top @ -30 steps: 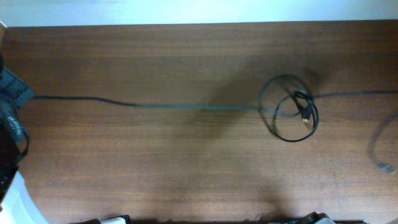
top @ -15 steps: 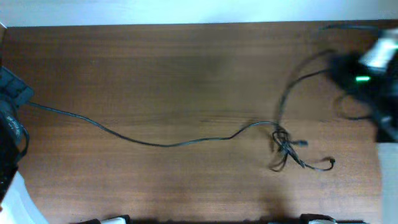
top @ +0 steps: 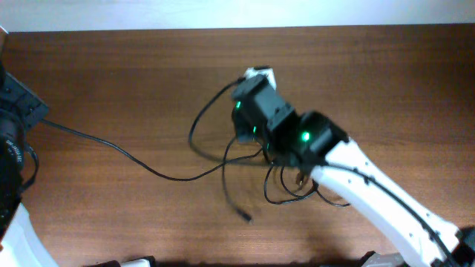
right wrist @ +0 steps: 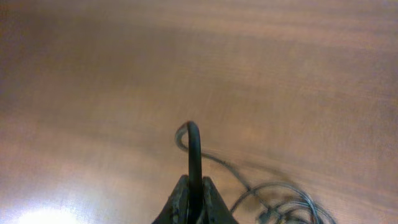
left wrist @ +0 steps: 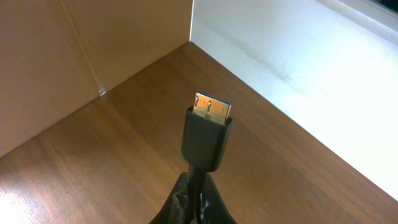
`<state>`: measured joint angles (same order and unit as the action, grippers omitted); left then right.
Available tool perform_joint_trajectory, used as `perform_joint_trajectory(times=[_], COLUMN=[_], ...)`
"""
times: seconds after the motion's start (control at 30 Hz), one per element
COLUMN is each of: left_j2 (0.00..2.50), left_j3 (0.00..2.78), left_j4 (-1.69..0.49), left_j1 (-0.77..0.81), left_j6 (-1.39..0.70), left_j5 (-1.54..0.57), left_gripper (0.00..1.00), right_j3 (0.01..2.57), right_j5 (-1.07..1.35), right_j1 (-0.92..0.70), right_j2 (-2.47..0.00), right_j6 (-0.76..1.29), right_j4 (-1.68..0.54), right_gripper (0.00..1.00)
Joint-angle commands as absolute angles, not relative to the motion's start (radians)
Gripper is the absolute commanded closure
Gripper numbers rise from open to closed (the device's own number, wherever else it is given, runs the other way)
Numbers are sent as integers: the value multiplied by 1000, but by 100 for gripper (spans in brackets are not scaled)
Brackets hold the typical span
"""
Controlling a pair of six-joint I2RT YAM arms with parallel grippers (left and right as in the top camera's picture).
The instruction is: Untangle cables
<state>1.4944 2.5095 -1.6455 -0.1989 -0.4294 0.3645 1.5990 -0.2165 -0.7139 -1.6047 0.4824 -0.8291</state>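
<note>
The thin black cables (top: 148, 167) run from my left gripper (top: 30, 117) at the far left edge to a loose tangle (top: 286, 182) at the table's middle. One free plug end (top: 244, 216) lies in front of the tangle. My left gripper (left wrist: 196, 196) is shut on a cable just below its black plug with a metallic tip (left wrist: 211, 107). My right gripper (top: 239, 93) is over the middle of the table. In the right wrist view it (right wrist: 194, 193) is shut on a raised cable loop (right wrist: 194, 146), with the tangle (right wrist: 280, 202) to its right.
The wooden table (top: 111, 74) meets a pale wall along the back (top: 223, 11). The right arm's white link (top: 386, 208) crosses the front right. The left arm's black body (top: 11, 148) sits at the left edge, close to a board and the wall corner (left wrist: 189, 40).
My right arm has come in from the right edge to the table's middle with a cable in its grip. The tangle has shifted left and spread, and the long run has gone slack.
</note>
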Motion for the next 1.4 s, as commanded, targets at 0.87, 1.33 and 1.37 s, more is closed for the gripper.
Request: perform_joint_trajectory(times=[0.87,1.33,1.37], left_j2=[1499,1499,1499], left_j3=[2516,2516,2516], left_j4=[-1656,-1663,-1663], left_j1=[-205,-205,-205], left_j6=[-395,-394,-394], left_j5=[290,279,277], left_gripper=[100,100,100], right_j3=[1382,1107,1092], right_j5=[-148,-221,-220], right_j1=[-458,-473,-473], right_j2=[-1690,-1691,-1691], right_j6=[950,1576,1577], right_j4=[-1226,-947,-935], right_gripper=[1,29,29])
